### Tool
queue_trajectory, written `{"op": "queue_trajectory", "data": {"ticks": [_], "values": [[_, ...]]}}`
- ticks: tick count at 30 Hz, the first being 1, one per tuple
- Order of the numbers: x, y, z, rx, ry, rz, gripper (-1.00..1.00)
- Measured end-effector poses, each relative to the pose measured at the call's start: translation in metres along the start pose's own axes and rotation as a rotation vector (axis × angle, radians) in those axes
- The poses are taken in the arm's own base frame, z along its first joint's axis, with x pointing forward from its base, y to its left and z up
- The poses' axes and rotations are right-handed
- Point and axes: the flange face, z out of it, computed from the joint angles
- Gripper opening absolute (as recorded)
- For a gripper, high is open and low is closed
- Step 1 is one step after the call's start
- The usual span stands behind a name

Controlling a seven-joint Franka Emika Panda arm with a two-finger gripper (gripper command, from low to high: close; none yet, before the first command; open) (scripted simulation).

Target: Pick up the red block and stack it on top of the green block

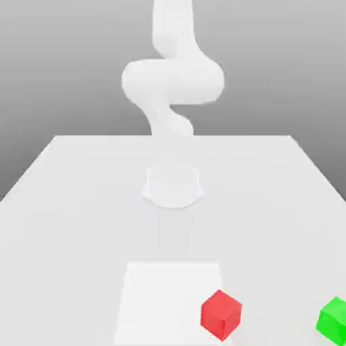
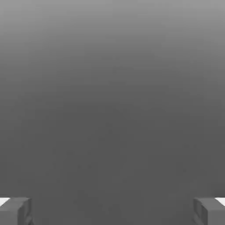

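From the exterior view I saw the counter (image 1: pixel 81 203) with the arm (image 1: pixel 172 81) rising at its far side. The red block (image 1: pixel 221 314) sat on the counter, apart from the green block (image 1: pixel 333 319). My hand view showed the gripper (image 2: pixel 112 211) spread wide, holding nothing.

A flat white table (image 1: pixel 67 203) is seen in the exterior view, and the round base (image 1: pixel 173 187) of the arm is mounted near its middle. A lighter square patch (image 1: pixel 162 297) is marked on the near part of the surface. The red block (image 1: pixel 221 314) is rested at that patch's corner toward the exterior view's right, and the green block (image 1: pixel 334 319) is set well apart from it, further to that side.
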Motion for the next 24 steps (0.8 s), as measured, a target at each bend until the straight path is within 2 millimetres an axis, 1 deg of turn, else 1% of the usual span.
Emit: {"op": "queue_trajectory", "data": {"ticks": [3, 6, 9, 13, 17, 20, 24], "values": [[-0.009, 0.000, 0.064, -0.032, -0.096, -0.082, 0.00], [-0.025, 0.003, 0.124, -0.063, -0.186, -0.162, 0.00], [-0.048, 0.010, 0.181, -0.096, -0.271, -0.244, 0.00], [-0.087, 0.025, 0.251, -0.141, -0.382, -0.355, 0.00], [-0.133, 0.048, 0.311, -0.188, -0.488, -0.472, 0.00], [-0.172, 0.068, 0.351, -0.224, -0.566, -0.566, 0.00], [-0.217, 0.108, 0.394, -0.281, -0.659, -0.677, 0.00]]}}
